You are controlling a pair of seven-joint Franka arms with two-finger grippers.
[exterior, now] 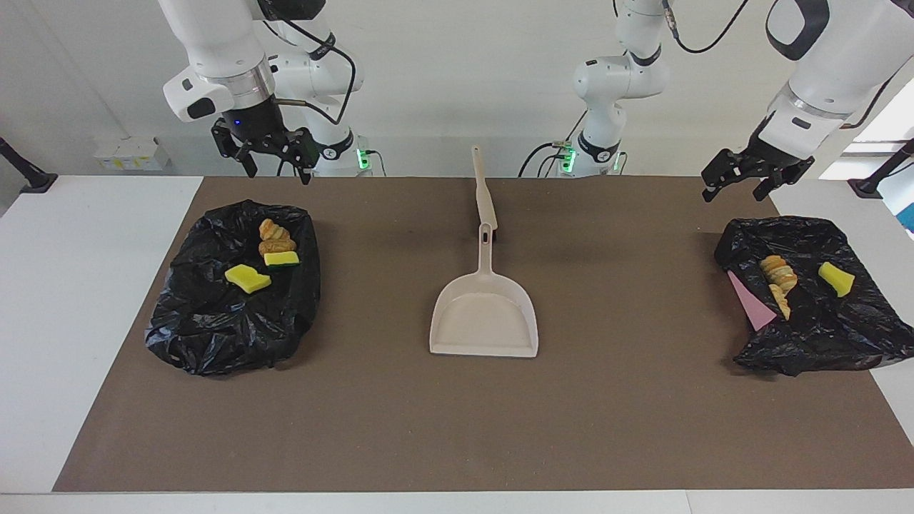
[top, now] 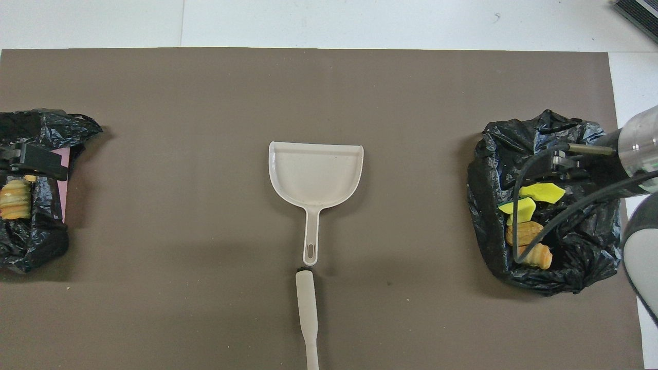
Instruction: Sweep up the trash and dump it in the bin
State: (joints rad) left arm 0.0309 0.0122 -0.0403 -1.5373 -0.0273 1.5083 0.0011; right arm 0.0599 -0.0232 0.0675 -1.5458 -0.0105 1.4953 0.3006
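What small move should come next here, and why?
Probably none beyond parking: the trash lies in the two black bags, the dustpan is empty, and the brush lies beside its handle. The left gripper and right gripper hang open, holding nothing.

Plain white room, bright and evenly lit.
White wall (exterior: 443,86) at the back; white worktop (exterior: 78,300) under a brown mat (exterior: 400,421); glare from a window (exterior: 885,121) toward one end.
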